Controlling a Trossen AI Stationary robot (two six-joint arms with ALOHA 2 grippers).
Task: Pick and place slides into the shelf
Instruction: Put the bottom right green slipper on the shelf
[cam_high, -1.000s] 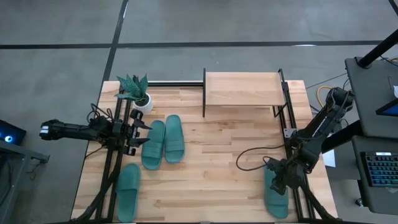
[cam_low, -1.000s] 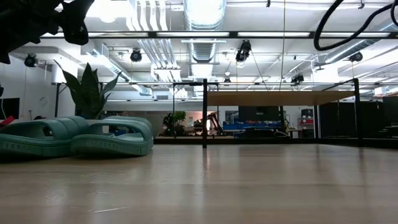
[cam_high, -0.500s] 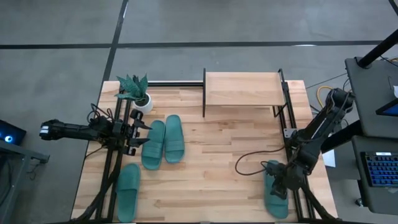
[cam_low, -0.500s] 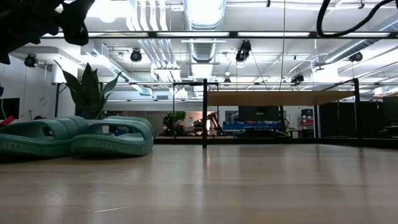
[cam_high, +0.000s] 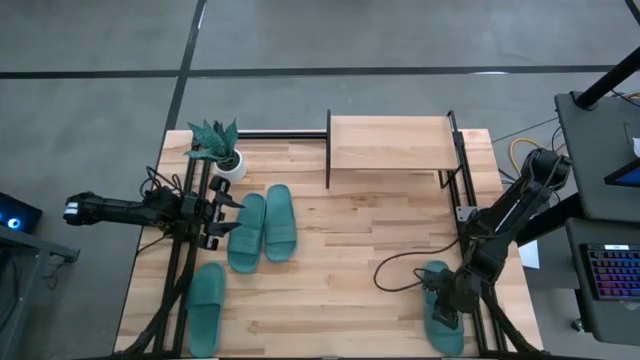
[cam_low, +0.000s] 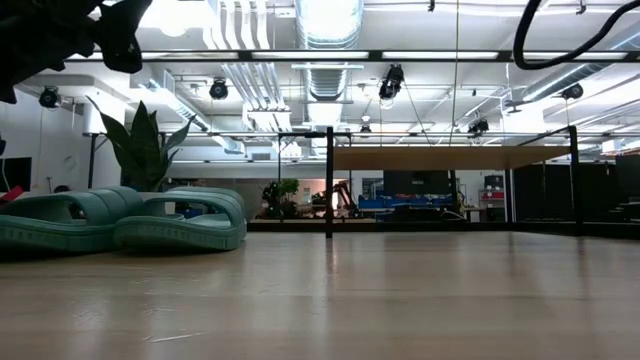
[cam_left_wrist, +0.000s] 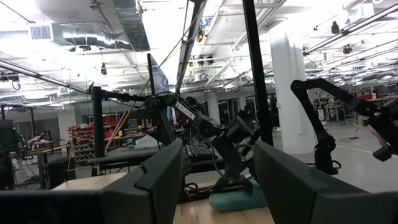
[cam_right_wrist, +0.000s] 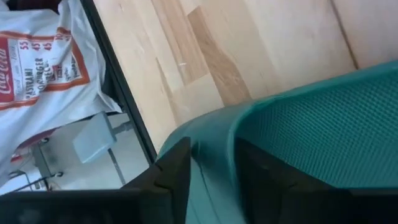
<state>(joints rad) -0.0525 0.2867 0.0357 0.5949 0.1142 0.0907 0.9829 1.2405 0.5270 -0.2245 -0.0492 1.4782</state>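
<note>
My right claw (cam_high: 447, 305) has come down and nearer my base, so its part-open fingers (cam_right_wrist: 171, 171) now straddle the edge of the lone slide (cam_high: 441, 318) right beneath, not yet pinched; the shelf (cam_high: 389, 143) is well ahead

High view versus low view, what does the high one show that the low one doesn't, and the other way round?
Only the high view shows the right hand down over a lone teal slide at the table's near right corner, the left hand beside the paired slides, and a fourth slide at the near left. Only the low view shows the room behind, with ceiling ducts and lights. Both show the pair of slides side by side, the potted plant, and the shelf with nothing on its top board.
</note>
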